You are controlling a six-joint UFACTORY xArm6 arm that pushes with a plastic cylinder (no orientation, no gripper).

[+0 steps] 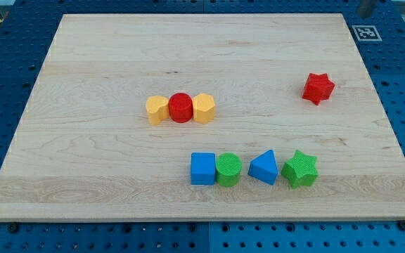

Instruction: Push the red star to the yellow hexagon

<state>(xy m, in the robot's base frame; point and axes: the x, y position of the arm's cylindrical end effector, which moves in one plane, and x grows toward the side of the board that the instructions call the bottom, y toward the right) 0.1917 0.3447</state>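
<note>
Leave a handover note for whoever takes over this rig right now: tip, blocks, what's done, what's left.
My tip is at the view's top right edge.
The red star sits alone at the board's right, touching nothing.
Two yellow blocks flank the red cylinder mid-board: the left yellow block and the right yellow block, which looks hexagonal and is nearer the star.
Done: nothing evident.
Left: push the star leftward across the open board to the hexagon.

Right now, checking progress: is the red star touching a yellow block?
No, the red star sits alone at the view's right, apart from both yellow blocks flanking the red cylinder.
</note>
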